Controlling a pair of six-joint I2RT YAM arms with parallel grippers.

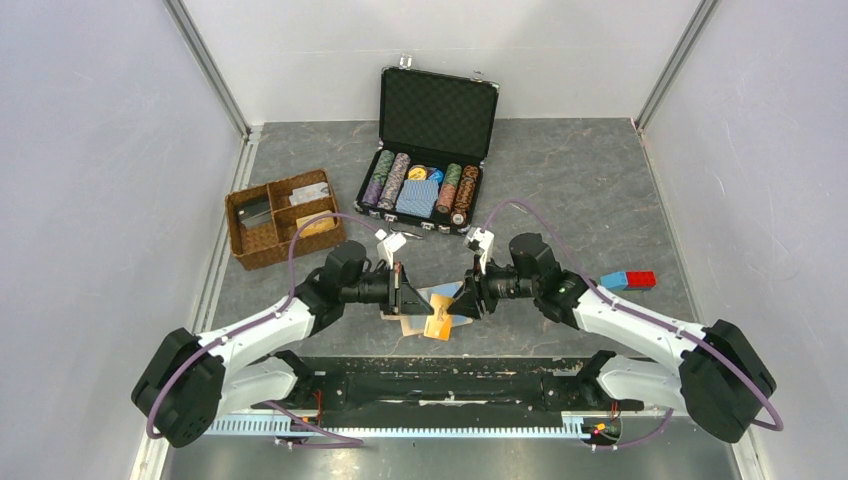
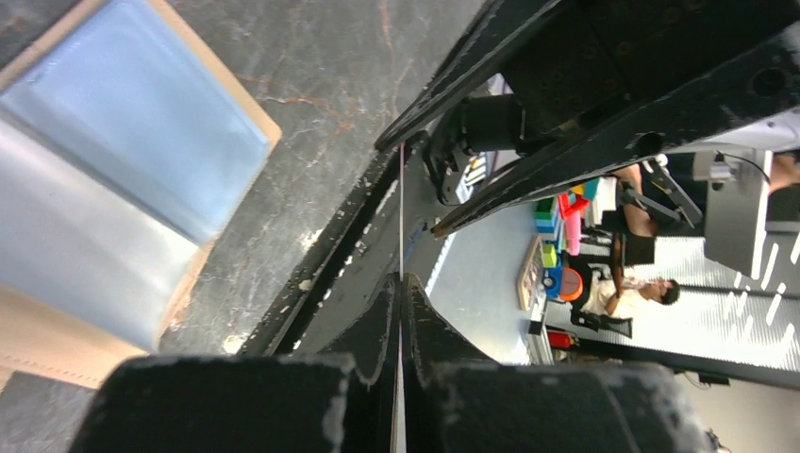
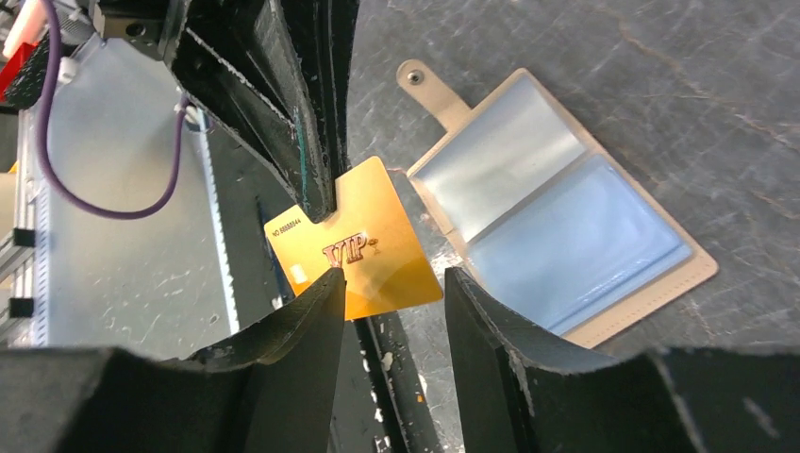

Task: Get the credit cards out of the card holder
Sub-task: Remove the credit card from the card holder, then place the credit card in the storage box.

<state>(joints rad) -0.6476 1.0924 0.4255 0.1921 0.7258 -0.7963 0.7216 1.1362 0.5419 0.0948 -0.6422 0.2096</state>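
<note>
- The black hard case (image 1: 440, 110) stands open at the far side of the table (image 1: 580, 190), its lid upright, with rows of poker chips (image 1: 385, 180) and a blue patterned deck (image 1: 418, 198) in its base.
- To its left, the wicker tray (image 1: 240, 245) holds a few small items in its compartments, too small for you to make out.
- The card holder (image 3: 566, 236) lies open and flat on the table between your two arms, pale blue-grey pockets up and strap tab pointing left.
- Your left gripper (image 3: 324, 198) is pressed together on one edge of a gold credit card (image 3: 377, 269) marked "VIP". It holds the card clear of the holder and above it.
- From your left wrist view the card shows only edge-on, a thin line between the closed fingers.
- Your right gripper (image 3: 389, 288) faces the left one with its jaws partly open. The card's free end sits between its fingertips; you cannot tell whether either pad touches it.
</note>
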